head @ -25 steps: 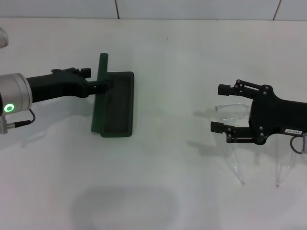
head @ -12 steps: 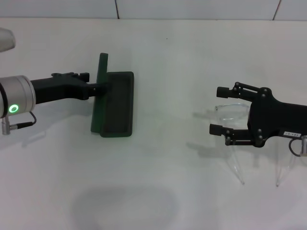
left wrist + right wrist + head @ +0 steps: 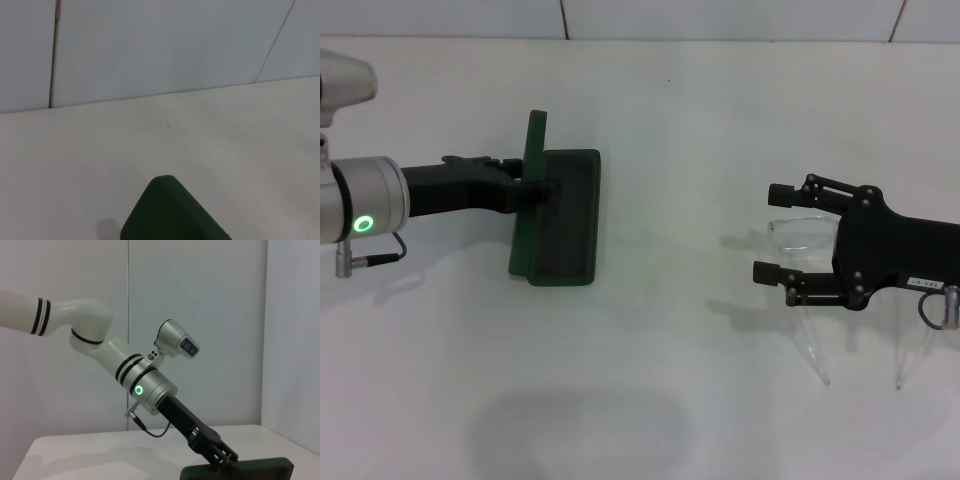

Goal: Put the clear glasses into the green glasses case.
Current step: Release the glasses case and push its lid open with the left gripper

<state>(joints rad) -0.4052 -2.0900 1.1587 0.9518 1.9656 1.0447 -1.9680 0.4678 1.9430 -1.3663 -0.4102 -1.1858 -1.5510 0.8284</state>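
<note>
The green glasses case (image 3: pixel 565 220) lies open at the left of the white table, its lid (image 3: pixel 533 150) standing upright. My left gripper (image 3: pixel 535 184) reaches in from the left and is closing on that lid; one dark finger crosses over it. A corner of the green lid (image 3: pixel 170 210) shows in the left wrist view. The clear glasses (image 3: pixel 802 232) rest on the table at the right, their thin temple arms (image 3: pixel 816 350) pointing toward me. My right gripper (image 3: pixel 770 232) is open, with one finger on each side of the lens.
The white table (image 3: pixel 660 330) stretches between the case and the glasses. A tiled wall (image 3: pixel 720 18) runs along its far edge. The right wrist view shows my left arm (image 3: pixel 150 387) slanting down to the case (image 3: pixel 240 473).
My left arm has slid a little to the right, closer against the case lid. My right gripper has crept slightly left and toward me around the glasses.
</note>
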